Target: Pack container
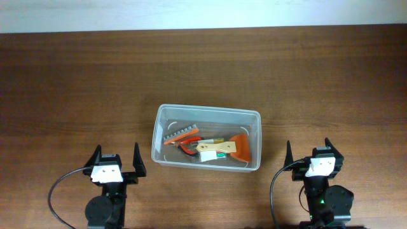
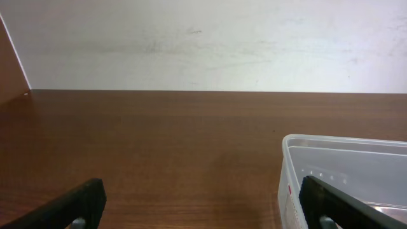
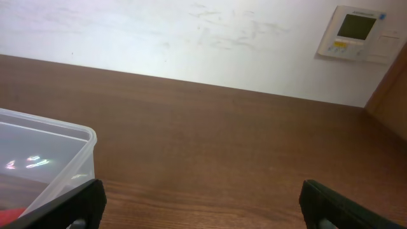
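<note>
The clear plastic container [image 1: 206,114] sits in the middle of the wooden table. Inside it lie a grey bit strip [image 1: 181,133], red-handled pliers [image 1: 189,147], a white and tan tool [image 1: 216,151] and an orange scraper [image 1: 241,146]. My left gripper [image 1: 117,160] is open and empty at the front left, apart from the container; the container's corner shows at the right of the left wrist view [image 2: 343,159]. My right gripper [image 1: 313,152] is open and empty at the front right; the container's corner shows at the left of the right wrist view [image 3: 44,149].
A white wall runs behind the table's far edge [image 2: 203,90]. A wall thermostat panel [image 3: 356,32] shows at the upper right of the right wrist view. Bare wood surrounds the container.
</note>
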### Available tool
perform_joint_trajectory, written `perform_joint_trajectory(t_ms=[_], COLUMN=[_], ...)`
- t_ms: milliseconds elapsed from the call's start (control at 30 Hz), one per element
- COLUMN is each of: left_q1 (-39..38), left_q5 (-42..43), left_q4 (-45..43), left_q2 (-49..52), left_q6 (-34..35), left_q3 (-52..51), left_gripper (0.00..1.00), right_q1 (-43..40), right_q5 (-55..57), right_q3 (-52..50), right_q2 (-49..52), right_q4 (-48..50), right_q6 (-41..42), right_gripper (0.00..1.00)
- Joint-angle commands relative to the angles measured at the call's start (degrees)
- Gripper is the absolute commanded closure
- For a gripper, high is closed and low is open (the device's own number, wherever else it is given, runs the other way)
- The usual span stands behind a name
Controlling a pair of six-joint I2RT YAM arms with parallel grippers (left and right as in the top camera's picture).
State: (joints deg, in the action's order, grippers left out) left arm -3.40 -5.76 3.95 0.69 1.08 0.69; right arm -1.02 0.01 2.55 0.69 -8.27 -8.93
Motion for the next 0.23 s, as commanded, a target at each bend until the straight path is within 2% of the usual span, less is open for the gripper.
perform_joint_trajectory(t_ms=[0,200], left_q1=[0.24,0.24], left_q5=[0.85,0.85], left_q4=[0.2,0.22], left_q2=[-0.39,-0.39], left_q6=[-1.11,-1.11], left_q3=[-0.2,-0.2], left_gripper=[0.01,0.01], right_q1=[0.37,0.37], right_q5=[0.7,0.68], right_q3=[-0.57,-0.57], right_q2=[-0.44,-0.44], right_q4=[0.13,0.13], right_q6=[0.81,0.81], right_gripper=[0.01,0.02])
